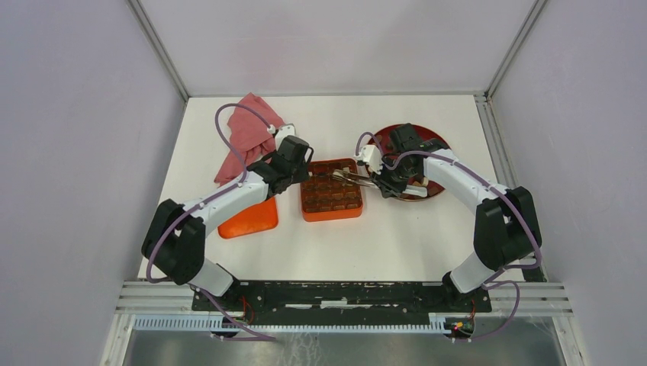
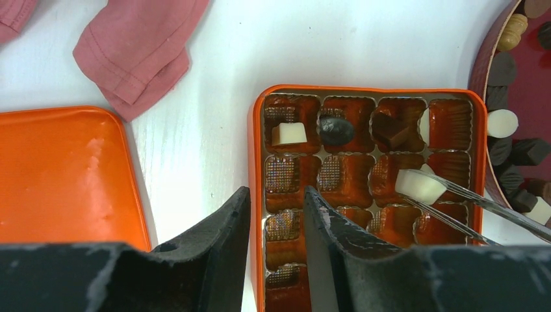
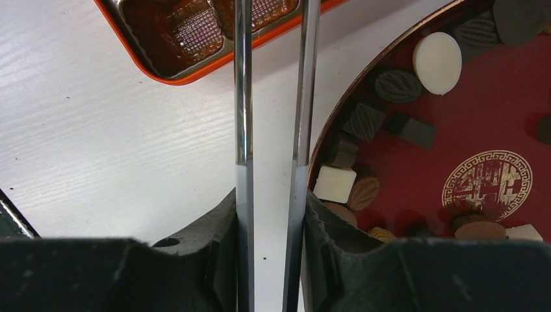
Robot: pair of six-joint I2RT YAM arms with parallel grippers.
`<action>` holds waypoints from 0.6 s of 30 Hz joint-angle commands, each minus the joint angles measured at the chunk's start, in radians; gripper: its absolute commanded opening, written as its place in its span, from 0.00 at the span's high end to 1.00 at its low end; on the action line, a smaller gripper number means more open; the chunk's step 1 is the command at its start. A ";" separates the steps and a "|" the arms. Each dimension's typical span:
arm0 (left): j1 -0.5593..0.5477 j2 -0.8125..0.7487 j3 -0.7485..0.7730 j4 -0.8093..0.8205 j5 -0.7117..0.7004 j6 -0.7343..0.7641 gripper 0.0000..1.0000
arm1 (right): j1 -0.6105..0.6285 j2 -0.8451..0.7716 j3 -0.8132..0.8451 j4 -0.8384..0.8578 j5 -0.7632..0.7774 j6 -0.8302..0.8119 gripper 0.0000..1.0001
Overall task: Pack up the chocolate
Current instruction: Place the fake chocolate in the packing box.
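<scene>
The right tool (image 3: 271, 203) is pressed together on metal tweezers (image 3: 242, 97), whose tips pinch a white chocolate piece (image 2: 419, 185) over the cells of the orange box (image 2: 364, 89). The left tool (image 2: 276, 198) stands spread, its fingers astride one wall of the box. A few packed pieces (image 2: 336, 130) sit in one edge row. The other chocolates (image 3: 436, 62) lie on the dark red plate (image 3: 487, 123) just beside the box. An orange lid (image 2: 58, 175) and a pink cloth (image 2: 136, 52) lie on the counter (image 2: 325, 39).

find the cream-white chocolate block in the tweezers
Left wrist view: the cream-white block hangs over the orange gridded box's right cells, below a dark piece.
</scene>
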 commanded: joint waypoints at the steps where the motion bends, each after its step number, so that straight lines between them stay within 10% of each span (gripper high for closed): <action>1: 0.005 -0.039 0.031 -0.008 -0.005 -0.020 0.58 | 0.004 -0.024 0.036 0.010 0.003 0.014 0.63; 18: 0.005 -0.139 0.045 0.026 0.071 -0.007 0.53 | -0.027 -0.093 0.078 -0.037 -0.150 0.008 0.65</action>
